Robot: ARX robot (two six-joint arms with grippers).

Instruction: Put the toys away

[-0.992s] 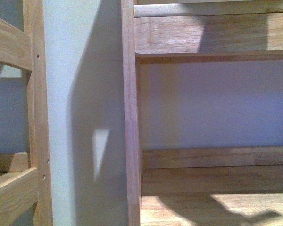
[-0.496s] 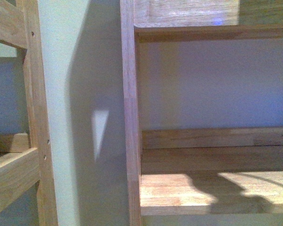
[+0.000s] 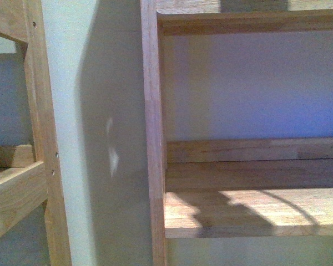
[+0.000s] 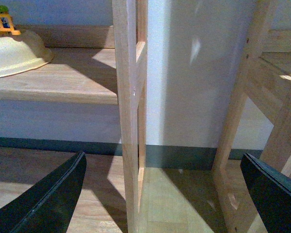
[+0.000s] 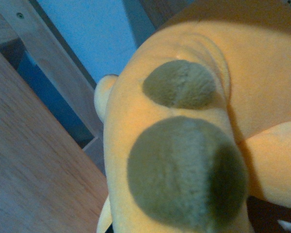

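One plush toy (image 5: 184, 145), orange with two brownish patches, fills the right wrist view; right jaws' state unclear. Left gripper (image 4: 160, 194) spread wide, empty. One bowl (image 4: 14, 53) on one shelf (image 4: 63, 82).

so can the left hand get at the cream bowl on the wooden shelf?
Probably yes: the open left hand sits low by the shelf's upright post, and the cream bowl rests uncovered on the shelf.

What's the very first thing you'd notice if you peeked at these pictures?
The big orange-yellow plush toy with two brownish round patches fills the right wrist view, right up against the camera above a wooden board. Next, in the left wrist view, a cream bowl sits on a wooden shelf, with the left claw open in front. The front view shows only bare wooden shelves.
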